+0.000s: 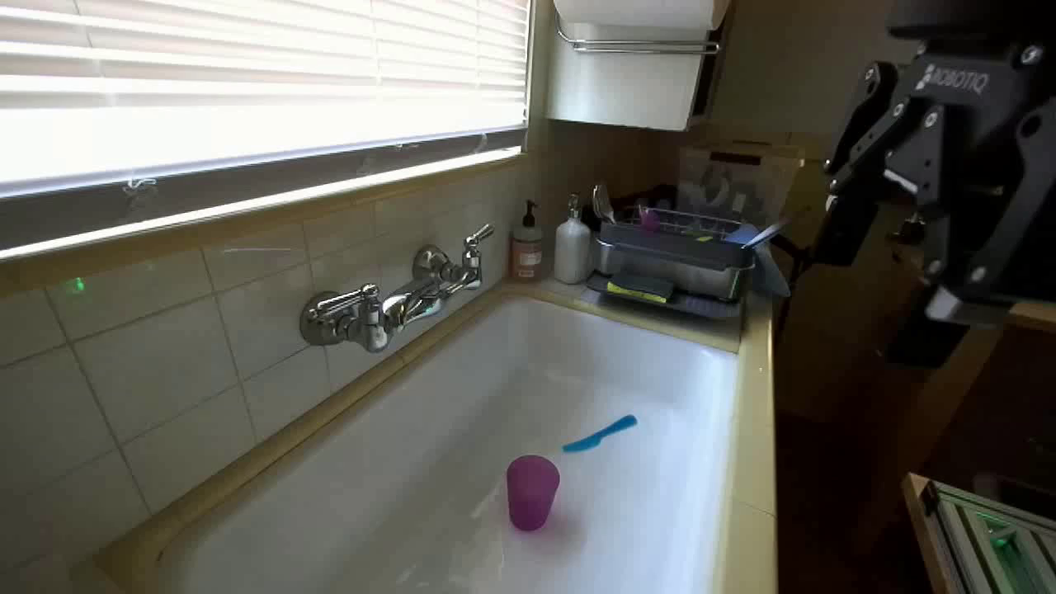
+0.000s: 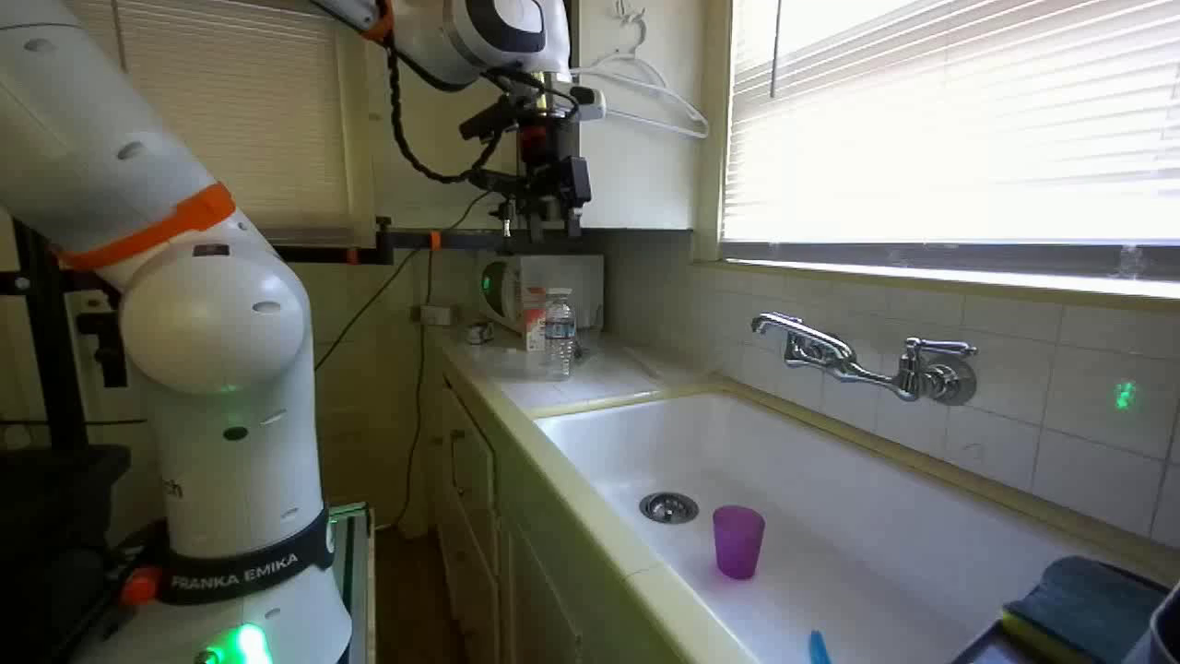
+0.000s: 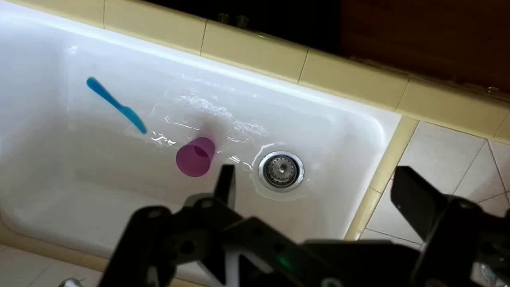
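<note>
In an exterior view, a purple tumbler (image 1: 533, 495) is seen upright in the white sink (image 1: 379, 474), and a blue knife (image 1: 601, 434) is found between it and the edge by the dish rack (image 1: 685, 250). In an exterior view, the Robotiq gripper (image 2: 553, 226) is held far higher than the sink's edges. In the wrist view, its jaws are spread wide, and the tumbler is seen between the knife and the drain strainer (image 3: 281, 170).
</note>
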